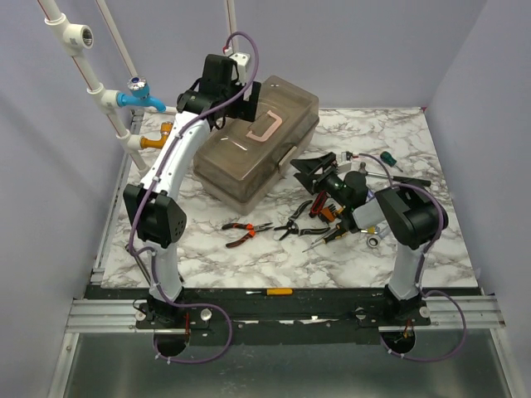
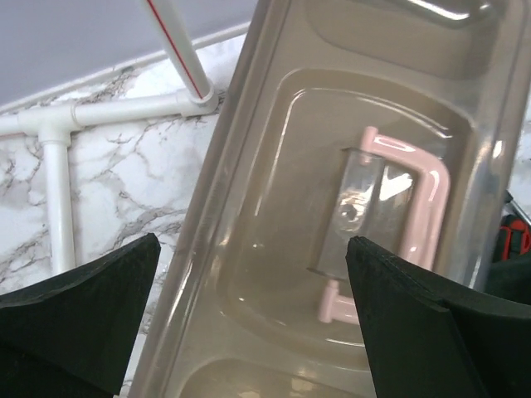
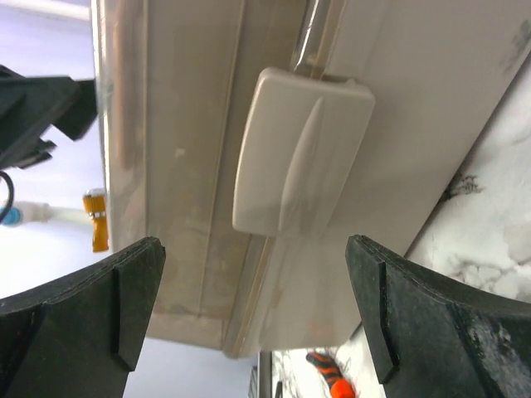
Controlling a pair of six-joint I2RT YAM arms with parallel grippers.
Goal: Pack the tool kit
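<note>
The beige-grey toolbox (image 1: 253,141) with smoky lid and pink handle (image 1: 263,128) stands shut at the back of the marble table. My left gripper (image 1: 236,106) hovers open over the lid; its wrist view shows the lid (image 2: 274,249) and pink handle (image 2: 415,191) between the fingers. My right gripper (image 1: 305,166) is open, close to the box's right front side; its wrist view shows the beige latch (image 3: 299,153) between the fingers. Pliers (image 1: 245,230), black pliers (image 1: 292,224) and screwdrivers (image 1: 386,159) lie loose on the table.
White pipes with a blue tap (image 1: 139,95) and an orange tap (image 1: 158,138) stand at the back left. A yellow-handled screwdriver (image 1: 278,292) lies on the black front rail. A socket piece (image 1: 375,241) lies by the right arm.
</note>
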